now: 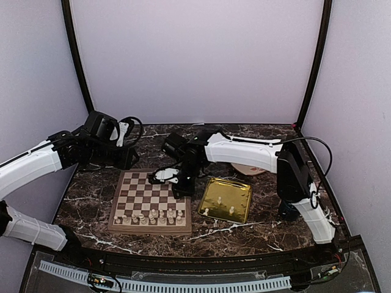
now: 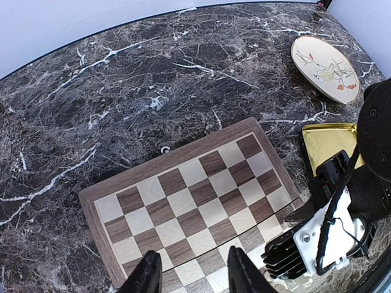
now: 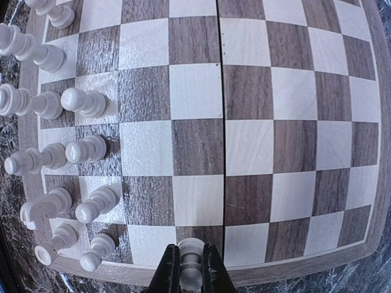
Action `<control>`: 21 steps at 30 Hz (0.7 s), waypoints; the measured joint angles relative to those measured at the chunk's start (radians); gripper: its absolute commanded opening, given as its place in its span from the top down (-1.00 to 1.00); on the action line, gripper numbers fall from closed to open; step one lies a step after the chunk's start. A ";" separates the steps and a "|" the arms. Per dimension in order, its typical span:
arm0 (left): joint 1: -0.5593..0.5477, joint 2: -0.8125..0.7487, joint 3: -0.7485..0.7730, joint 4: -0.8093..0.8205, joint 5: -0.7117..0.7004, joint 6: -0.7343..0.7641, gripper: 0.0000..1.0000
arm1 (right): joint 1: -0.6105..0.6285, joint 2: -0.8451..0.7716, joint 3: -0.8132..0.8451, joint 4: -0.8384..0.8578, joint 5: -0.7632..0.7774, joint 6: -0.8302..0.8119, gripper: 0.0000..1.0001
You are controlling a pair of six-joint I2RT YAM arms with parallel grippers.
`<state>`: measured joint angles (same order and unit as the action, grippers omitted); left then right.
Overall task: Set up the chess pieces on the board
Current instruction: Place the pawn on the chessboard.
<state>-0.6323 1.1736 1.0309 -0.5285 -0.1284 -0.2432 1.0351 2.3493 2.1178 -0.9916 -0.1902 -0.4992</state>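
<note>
Right claw (image 3: 190, 251) pinches one cream chess piece (image 3: 190, 273) over the board (image 3: 195, 146) edge squares.

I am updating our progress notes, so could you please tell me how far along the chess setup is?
Done: two rows of white pieces stand along the board's near edge. In hand: the right gripper holds one more piece at the board's edge. Left: a few leftover pieces wait in the gold tray; the left gripper hovers open and empty.
</note>
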 measured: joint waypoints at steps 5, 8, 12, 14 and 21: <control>0.000 0.003 -0.007 0.000 0.008 -0.005 0.22 | 0.004 0.020 0.000 -0.010 -0.001 0.007 0.60; 0.000 0.010 -0.007 0.000 0.018 -0.005 0.22 | 0.004 0.021 0.000 -0.011 -0.002 0.014 0.50; 0.000 0.040 -0.007 0.003 0.052 -0.004 0.22 | -0.004 0.013 -0.008 -0.008 -0.005 0.019 0.45; 0.000 0.068 -0.007 0.004 0.078 0.000 0.22 | -0.011 -0.017 -0.046 -0.004 -0.018 0.019 0.44; -0.010 0.177 -0.002 0.012 0.199 0.047 0.19 | -0.149 -0.324 -0.352 0.070 -0.083 0.023 0.42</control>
<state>-0.6418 1.3510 1.0290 -0.5167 0.0704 -0.1963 0.8860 2.0254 1.7657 -0.9215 -0.2733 -0.4767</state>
